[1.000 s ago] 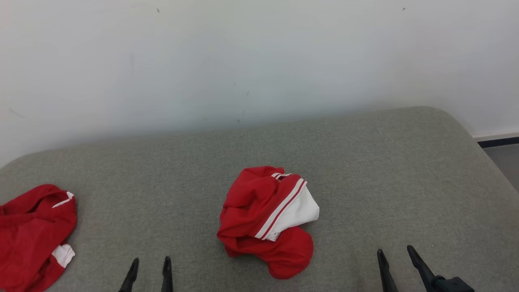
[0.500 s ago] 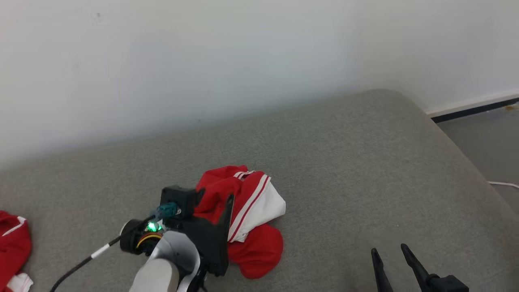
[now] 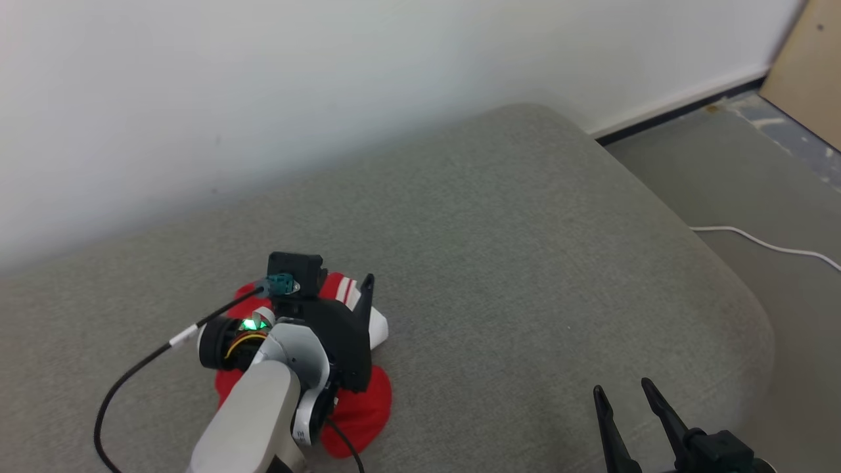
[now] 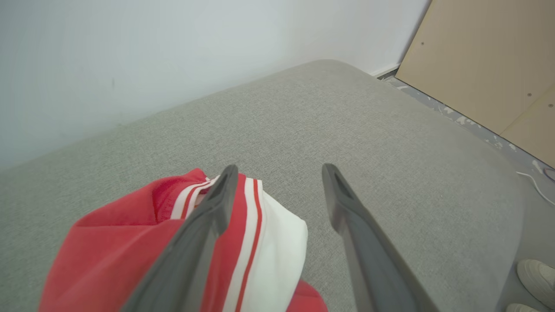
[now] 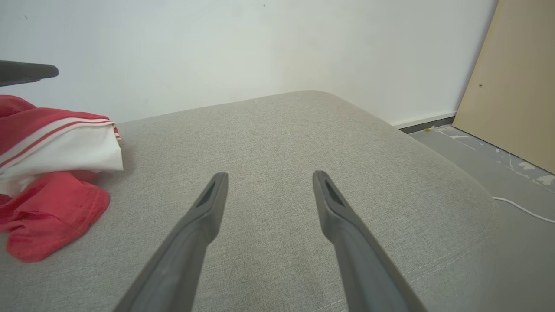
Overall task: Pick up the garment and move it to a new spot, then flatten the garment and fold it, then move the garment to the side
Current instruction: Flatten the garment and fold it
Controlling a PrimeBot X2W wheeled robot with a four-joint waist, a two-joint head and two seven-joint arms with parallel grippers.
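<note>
Garment [image 3: 358, 414] crumpled on grey cushion [image 3: 499, 263]; left hand [image 4: 279, 171] spread wide over it, right hand [image 5: 269, 175] also unclenched, well apart from it. We judge it light, limp, bunchy: pinch the striped fold [image 4: 251, 216], not one loose layer

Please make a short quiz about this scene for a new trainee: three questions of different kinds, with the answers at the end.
1. True or false: the left gripper is shut on the garment.
2. The garment's colours are: A red and white, B blue and grey, C all black.
3. Which gripper is farther from the garment?

Key: 1 false, it is open above the garment; 2 A; 3 the right gripper.
</note>
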